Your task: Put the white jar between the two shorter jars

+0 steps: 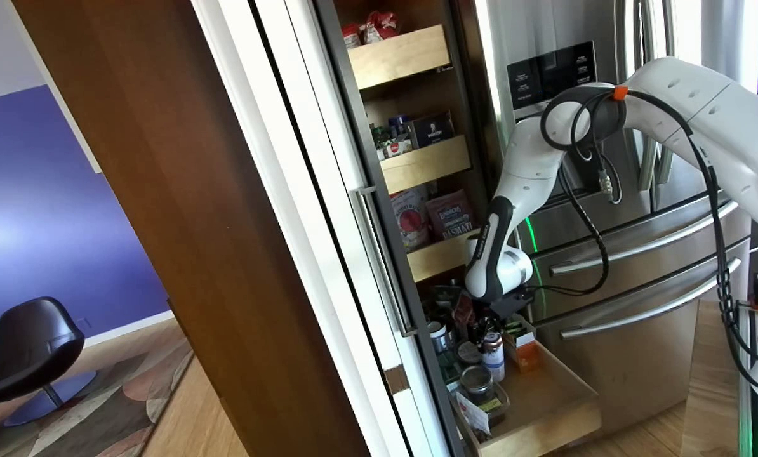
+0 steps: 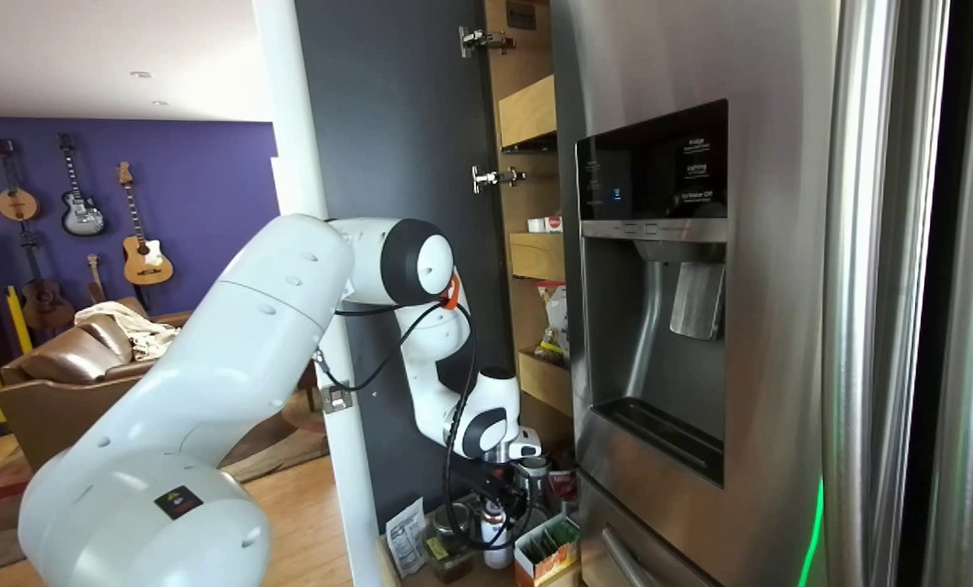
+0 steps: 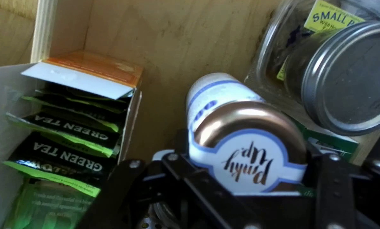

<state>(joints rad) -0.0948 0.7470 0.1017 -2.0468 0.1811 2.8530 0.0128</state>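
Observation:
The white jar (image 3: 215, 92) has a copper lid and blue-edged label. It also shows in both exterior views (image 1: 493, 357) (image 2: 497, 534), near the drawer floor; I cannot tell whether it touches it. My gripper (image 3: 247, 152) comes from above, a finger against each side of the jar's top, and looks shut on it. In an exterior view the gripper (image 1: 484, 324) is partly hidden. A short jar with a silver lid (image 1: 477, 381) stands beside the white jar, also seen in the wrist view (image 3: 355, 76). Another short jar (image 1: 469, 352) sits just behind it.
An orange tea box (image 3: 94, 68) with green tea packets stands beside the white jar. A clear plastic container (image 3: 269, 63) lies by the silver-lidded jar. A white packet (image 2: 407, 538) leans at the drawer's side. The wooden drawer (image 1: 544, 422) is pulled out under shelves and beside the fridge.

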